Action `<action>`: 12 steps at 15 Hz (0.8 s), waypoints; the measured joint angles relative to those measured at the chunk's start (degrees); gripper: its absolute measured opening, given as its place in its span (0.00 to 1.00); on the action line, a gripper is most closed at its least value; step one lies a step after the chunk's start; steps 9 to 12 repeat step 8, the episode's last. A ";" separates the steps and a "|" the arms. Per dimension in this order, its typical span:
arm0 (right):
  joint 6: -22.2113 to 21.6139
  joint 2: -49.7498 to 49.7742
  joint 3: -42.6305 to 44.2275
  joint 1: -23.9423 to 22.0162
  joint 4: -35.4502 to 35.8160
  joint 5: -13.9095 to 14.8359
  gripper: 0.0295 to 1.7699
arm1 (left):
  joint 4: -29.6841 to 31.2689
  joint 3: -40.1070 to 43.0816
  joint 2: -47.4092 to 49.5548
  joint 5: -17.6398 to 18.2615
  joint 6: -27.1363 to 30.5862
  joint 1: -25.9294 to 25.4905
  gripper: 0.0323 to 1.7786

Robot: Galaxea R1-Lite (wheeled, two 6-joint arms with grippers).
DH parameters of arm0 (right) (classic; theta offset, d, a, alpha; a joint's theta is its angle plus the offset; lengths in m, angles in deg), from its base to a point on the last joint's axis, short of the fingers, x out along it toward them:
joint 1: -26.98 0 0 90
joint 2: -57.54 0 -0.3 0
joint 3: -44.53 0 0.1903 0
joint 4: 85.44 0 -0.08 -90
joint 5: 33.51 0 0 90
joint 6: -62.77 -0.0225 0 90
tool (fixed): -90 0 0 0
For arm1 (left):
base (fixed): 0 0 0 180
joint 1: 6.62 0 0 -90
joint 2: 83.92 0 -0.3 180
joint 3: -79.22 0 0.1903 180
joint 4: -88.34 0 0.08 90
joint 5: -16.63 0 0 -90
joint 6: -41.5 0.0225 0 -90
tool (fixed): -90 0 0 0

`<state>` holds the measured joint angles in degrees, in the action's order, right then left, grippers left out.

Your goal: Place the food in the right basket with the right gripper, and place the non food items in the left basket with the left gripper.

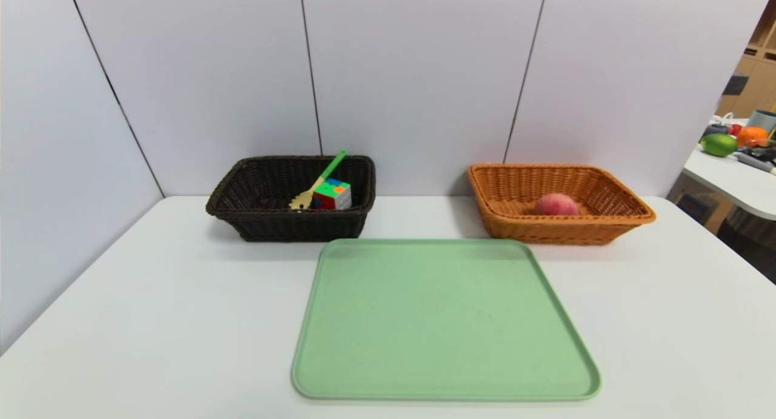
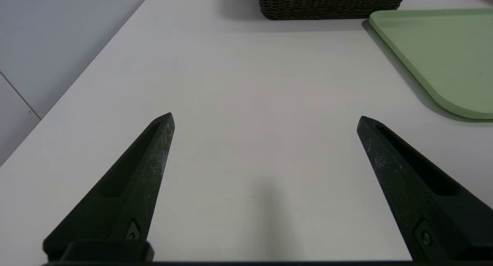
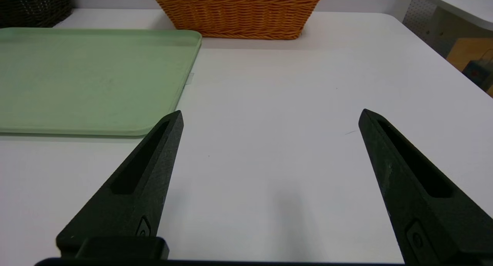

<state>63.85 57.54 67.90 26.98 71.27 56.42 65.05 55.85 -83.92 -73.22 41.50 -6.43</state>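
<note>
Two baskets: dark one (image 1: 291,194) with cube (image 1: 332,194) and fork (image 1: 318,181), orange one (image 1: 561,204) with peach (image 1: 556,204); both grippers (image 2: 265,119) (image 3: 269,116) spread.

Baskets: dark basket (image 1: 291,197) and orange basket (image 1: 561,204), woven wicker. Tray (image 1: 445,322): smooth matt green plastic. Table (image 1: 151,304): smooth matt white. Gripper fingers (image 2: 146,173): rough black.

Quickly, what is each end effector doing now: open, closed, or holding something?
Left end effector: open, holding nothing, above the bare table.
Right end effector: open, holding nothing, above the table beside the green tray.
</note>
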 joint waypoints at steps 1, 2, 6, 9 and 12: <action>0.00 0.00 0.00 0.00 0.02 -0.02 0.90 | 0.00 0.00 0.00 0.02 0.00 0.00 0.95; 0.22 0.00 0.00 0.00 0.00 -0.06 0.91 | 0.00 0.00 0.00 0.00 0.00 0.00 0.95; -0.44 0.00 0.00 0.02 0.13 -0.02 0.93 | 0.00 0.00 0.00 0.02 0.00 0.00 0.95; -0.55 0.00 0.00 0.02 0.09 -0.06 0.94 | 0.00 0.00 0.00 0.00 0.00 0.00 0.95; -0.55 0.00 0.00 0.02 0.09 -0.06 0.94 | 0.00 0.00 0.00 0.00 0.00 0.00 0.95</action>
